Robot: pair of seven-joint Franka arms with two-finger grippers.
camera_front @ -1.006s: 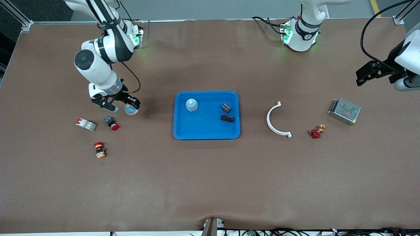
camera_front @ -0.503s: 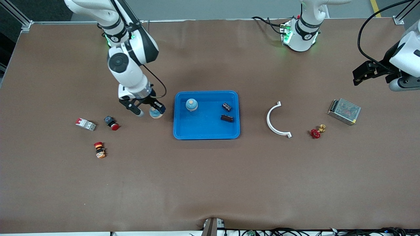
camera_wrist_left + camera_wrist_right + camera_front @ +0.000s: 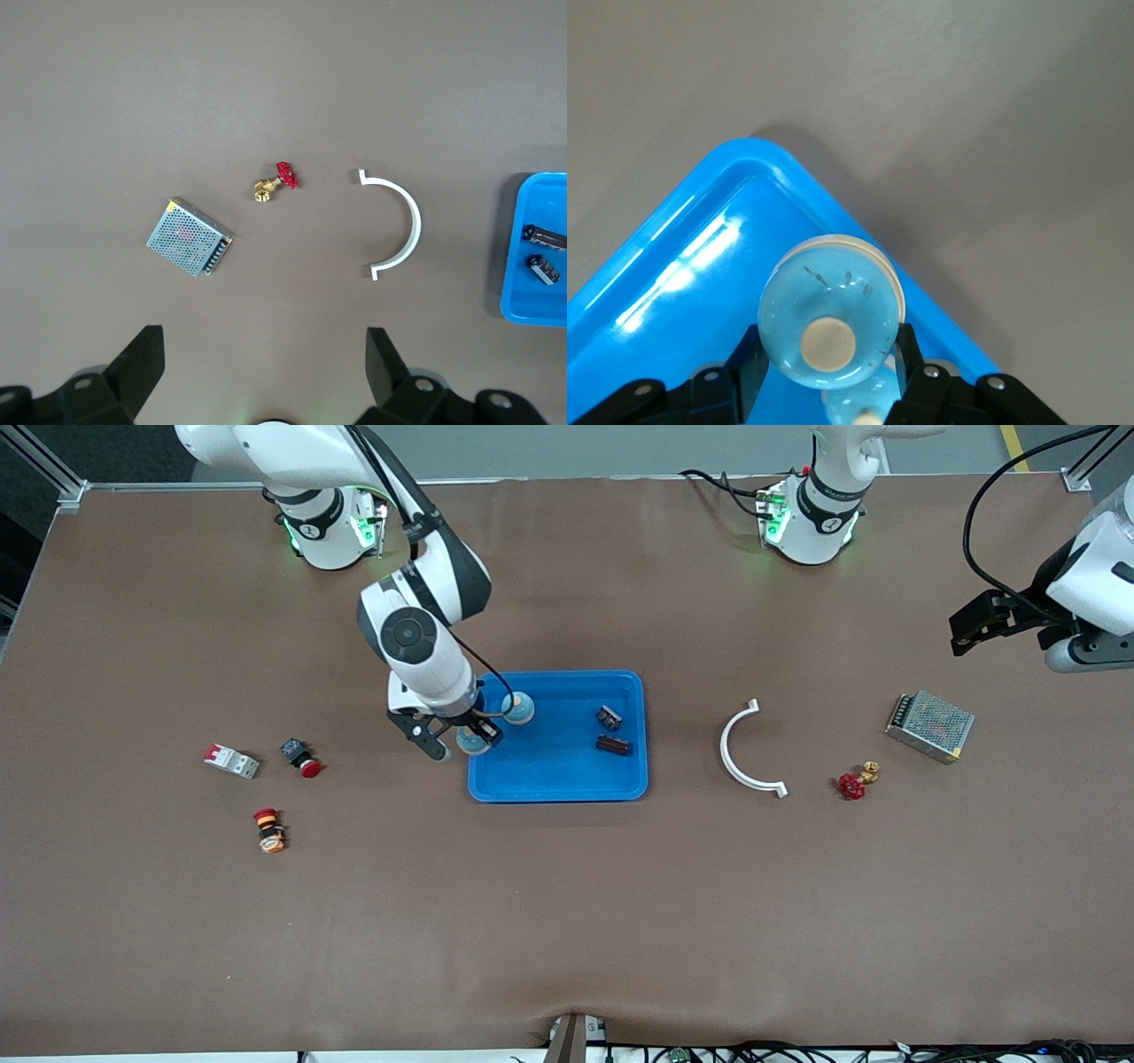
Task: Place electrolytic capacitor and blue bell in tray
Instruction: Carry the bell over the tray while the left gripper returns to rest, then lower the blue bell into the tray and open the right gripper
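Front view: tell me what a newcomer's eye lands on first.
The shallow bright-blue rectangular plastic tray at mid-table, holding a pale-blue domed bell and two small dark components. The right gripper hangs over the tray's rim at the right arm's end, shut on a second pale-blue domed bell. The left gripper waits open above the perforated metal box.

Brown matte table [image 3: 567,921], grey floor above, cables along lower edge

White arms [image 3: 416,638], black joints, black cables.
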